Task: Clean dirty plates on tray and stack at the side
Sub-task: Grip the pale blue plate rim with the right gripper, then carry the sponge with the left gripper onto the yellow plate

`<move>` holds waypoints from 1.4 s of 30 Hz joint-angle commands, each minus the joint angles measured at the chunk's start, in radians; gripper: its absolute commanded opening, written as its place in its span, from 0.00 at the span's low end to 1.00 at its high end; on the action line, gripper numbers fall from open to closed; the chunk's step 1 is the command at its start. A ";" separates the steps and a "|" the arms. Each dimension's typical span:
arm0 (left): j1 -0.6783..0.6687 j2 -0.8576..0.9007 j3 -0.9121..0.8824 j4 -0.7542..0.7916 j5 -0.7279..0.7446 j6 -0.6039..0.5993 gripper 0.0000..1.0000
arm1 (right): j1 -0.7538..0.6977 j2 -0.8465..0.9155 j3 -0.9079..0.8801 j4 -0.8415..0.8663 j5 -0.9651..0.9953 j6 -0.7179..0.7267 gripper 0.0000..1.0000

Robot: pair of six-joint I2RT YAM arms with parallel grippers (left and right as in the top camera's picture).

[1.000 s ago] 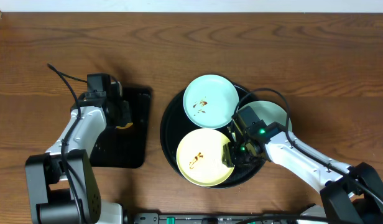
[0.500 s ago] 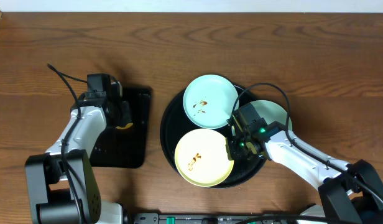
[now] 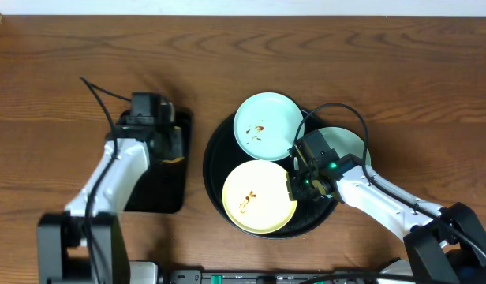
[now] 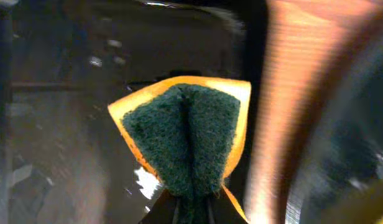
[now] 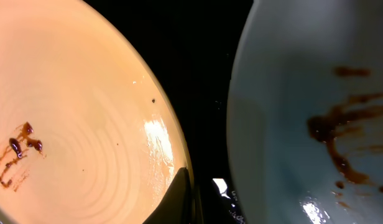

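Three plates lie on the round black tray (image 3: 214, 170). A pale blue plate (image 3: 267, 126) with brown smears is at the back, and it also fills the right side (image 5: 316, 124) of the right wrist view. The pale yellow plate (image 3: 257, 199), also smeared, is at the front. My right gripper (image 3: 293, 189) is shut on its right rim (image 5: 170, 143). Another pale plate (image 3: 347, 142) at the tray's right is partly hidden by the right arm. My left gripper (image 3: 172, 150) is shut on a green and yellow sponge (image 4: 185, 134), held over the rectangular tray's right edge.
A smaller rectangular black tray (image 3: 160, 197) lies left of the round one, under the left arm. A black cable (image 3: 101, 91) trails from the left wrist. Bare wooden table (image 3: 401, 71) surrounds both trays.
My right gripper has shut on the yellow plate's rim, and the plate shifted slightly left. The left arm has moved right and a little up with the sponge in it.
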 commanded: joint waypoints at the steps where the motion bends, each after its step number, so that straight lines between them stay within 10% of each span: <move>1: -0.056 -0.064 0.035 -0.046 0.015 -0.037 0.07 | -0.005 0.010 -0.008 -0.009 0.024 -0.016 0.01; 20: -0.327 -0.145 0.034 -0.046 0.678 -0.262 0.07 | -0.014 0.010 -0.008 -0.023 0.028 0.011 0.01; 42: -0.389 -0.051 0.031 -0.013 0.790 -0.457 0.07 | -0.037 0.010 -0.008 -0.080 0.031 0.044 0.01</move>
